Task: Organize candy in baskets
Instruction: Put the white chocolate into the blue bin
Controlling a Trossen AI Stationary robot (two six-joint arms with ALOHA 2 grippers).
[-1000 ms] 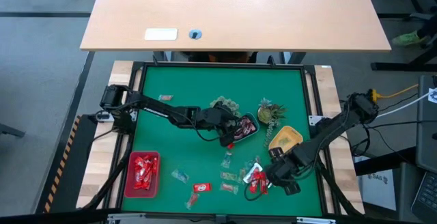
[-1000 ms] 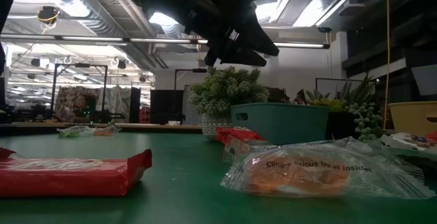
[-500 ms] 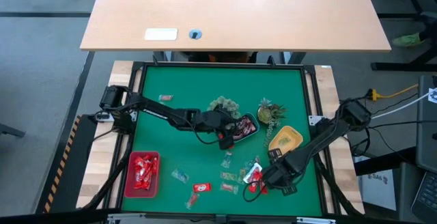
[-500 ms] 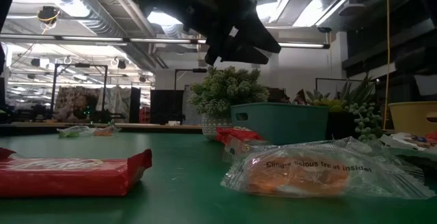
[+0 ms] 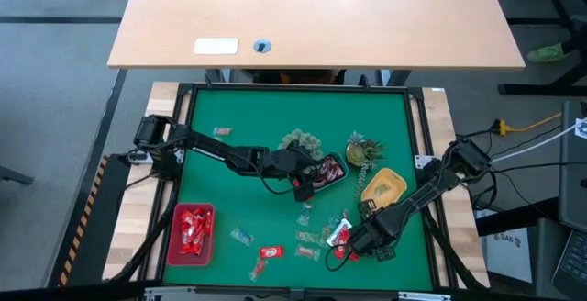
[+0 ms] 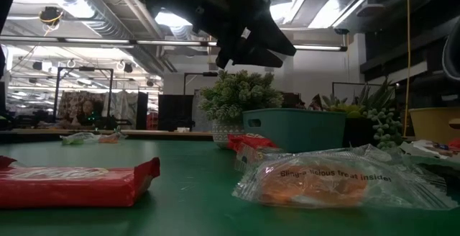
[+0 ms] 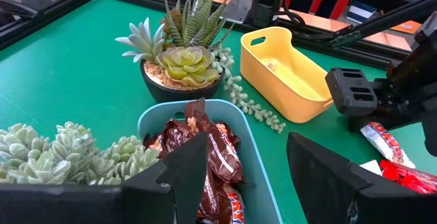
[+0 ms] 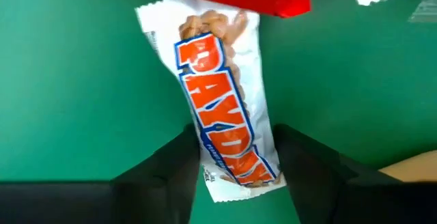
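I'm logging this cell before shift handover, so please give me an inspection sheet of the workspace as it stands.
Surface: green mat, candy loose on its front part.
Job's things: red basket holds red bars; blue basket holds brown bars; yellow basket nearly empty; PayDay bar lies on the mat.
Clutter: two potted succulents beside the blue basket.
Grippers: left gripper open over the blue basket; right gripper astride the PayDay bar, jaws apart.
Cables: yellow cable at right, off the mat.
Surroundings: wooden desk behind the cell; a person's foot in a green shoe beside it.
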